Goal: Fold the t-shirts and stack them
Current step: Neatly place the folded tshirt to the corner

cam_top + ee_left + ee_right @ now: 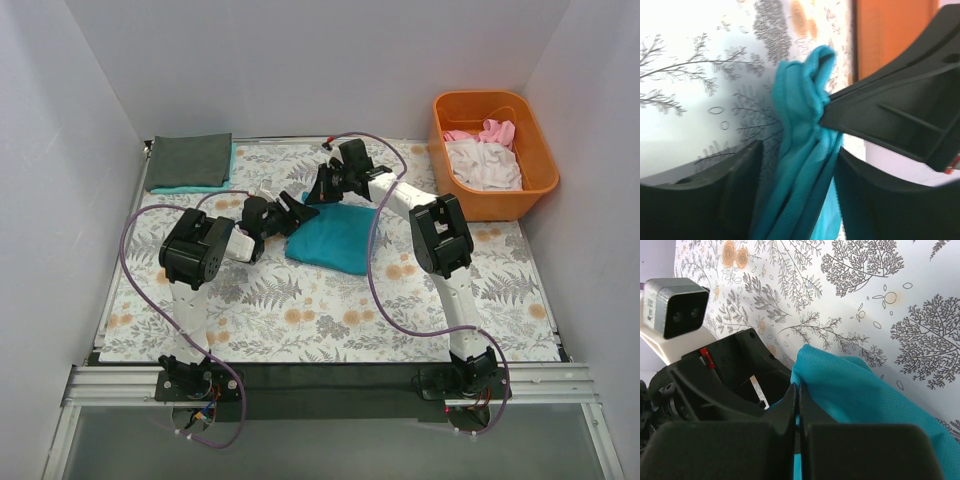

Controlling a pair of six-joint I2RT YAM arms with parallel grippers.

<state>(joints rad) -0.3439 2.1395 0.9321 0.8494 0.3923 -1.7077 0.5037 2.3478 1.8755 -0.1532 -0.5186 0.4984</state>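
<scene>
Teal t-shirt [338, 240] lies mid-bench [300, 310], far-left corner bunched up. Right fingers [782, 412] closed on that corner. Left fingers [735, 200] straddle same bunch just beside them, part-open; can't tell if clamped. Bunch runs lengthwise btwn left pair; rest of shirt lies twd right.

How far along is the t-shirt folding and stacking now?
Done: a folded dark grey t-shirt lies on a teal one at the far left. In hand: the right gripper pinches the middle teal t-shirt; the left gripper straddles it. Left: white and pink shirts in the orange tub.
</scene>
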